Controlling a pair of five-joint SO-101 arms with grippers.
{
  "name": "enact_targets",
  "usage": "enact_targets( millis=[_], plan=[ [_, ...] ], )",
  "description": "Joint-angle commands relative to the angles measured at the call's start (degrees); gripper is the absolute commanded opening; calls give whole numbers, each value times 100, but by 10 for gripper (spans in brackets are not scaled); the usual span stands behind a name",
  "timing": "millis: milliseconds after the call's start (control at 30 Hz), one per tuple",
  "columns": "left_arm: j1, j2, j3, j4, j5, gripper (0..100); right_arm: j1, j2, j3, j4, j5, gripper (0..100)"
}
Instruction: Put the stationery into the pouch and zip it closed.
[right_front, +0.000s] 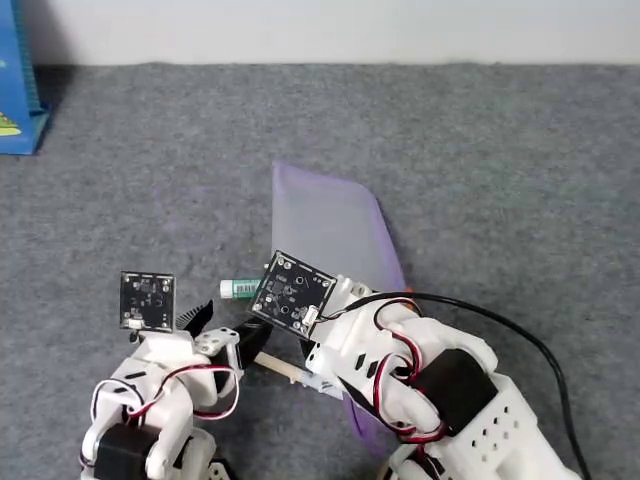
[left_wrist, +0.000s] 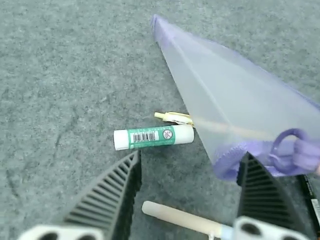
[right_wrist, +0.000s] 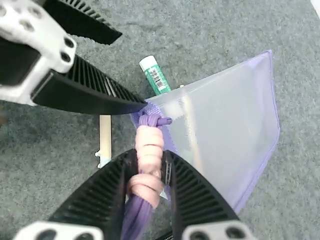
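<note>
The purple pouch (right_front: 330, 225) lies on the grey tabletop (right_front: 500, 150). The right arm's (right_front: 440, 390) jaws are clamped on the pouch's pink pull cord (right_wrist: 149, 145). The left arm's (right_front: 150, 400) jaws stand apart at the pouch's corner, and a glue stick (left_wrist: 152, 136) and a pen (left_wrist: 180, 219) lie just beside the pouch.

my high cam looks down over the grey table (right_front: 500, 150) from well up. left wrist cam rides behind the left gripper (left_wrist: 191, 156), right wrist cam behind the right gripper (right_wrist: 148, 152), both aimed down, very close. all three share the glue stick (right_front: 238, 288), purple pouch (right_front: 330, 225) and cream pen (right_front: 275, 365).
</note>
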Motion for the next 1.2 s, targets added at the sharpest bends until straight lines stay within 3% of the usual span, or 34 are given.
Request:
enact_targets(
  millis=[0, 367, 600, 767, 1000, 1167],
  plan=[
    [290, -70, -48, 79, -79, 301, -40, -127, -97, -127, -62, 8],
    [580, -62, 277, -202, -62, 301, -40, -268, -105, 4, -62, 8],
    [35, -62, 884, -1002, -70, 301, -48, -945, -62, 303, -62, 8],
    [255, -62, 708, -958, -44, 301, -48, -954, -53, 418, -44, 8],
    [993, -62, 101, -185, 105, 301, -48, -954, -53, 365, -35, 8],
    [1073, -62, 75, -176, 132, 301, -48, -954, -53, 374, -35, 8]
  ],
)
